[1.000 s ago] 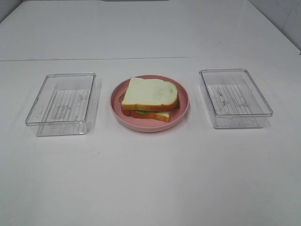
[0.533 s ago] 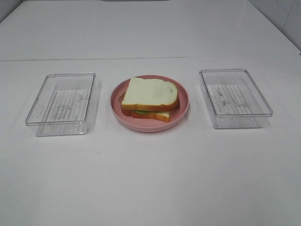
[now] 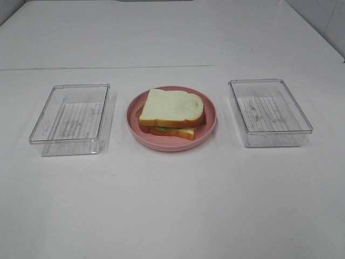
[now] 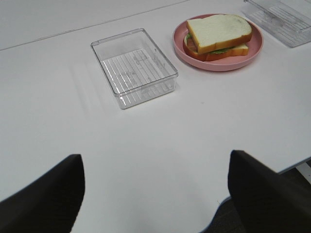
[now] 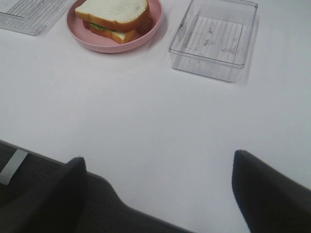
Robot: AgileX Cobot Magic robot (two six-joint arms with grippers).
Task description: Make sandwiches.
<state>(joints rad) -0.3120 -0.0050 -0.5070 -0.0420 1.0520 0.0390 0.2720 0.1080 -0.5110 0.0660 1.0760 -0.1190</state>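
The left tool [image 4: 155, 194] shows in its wrist view as two dark fingers [image 4: 43, 199] set wide apart, with bare white surface [image 4: 155, 145] between them. It is spread open, holds nothing and touches nothing. The right tool [image 5: 158, 194] looks the same: two dark fingers [image 5: 267, 194] far apart, empty, hanging above the near edge of the surface, where a dark floor shows beyond the edge. Neither tool appears in the high view.

The sandwich [image 3: 172, 112] lies on a round pink plate [image 3: 210, 127] in the middle of the surface. Its top slice of white bread sits slightly askew over the bottom slice, and a strip of green lettuce and a reddish-brown layer show between them at the front edge. A clear plastic tray [image 3: 70, 118] stands to the left of the plate and a second clear tray [image 3: 269, 111] to the right, each just beside the plate without touching it. Both tools are well apart from the sandwich, the plate and the trays.
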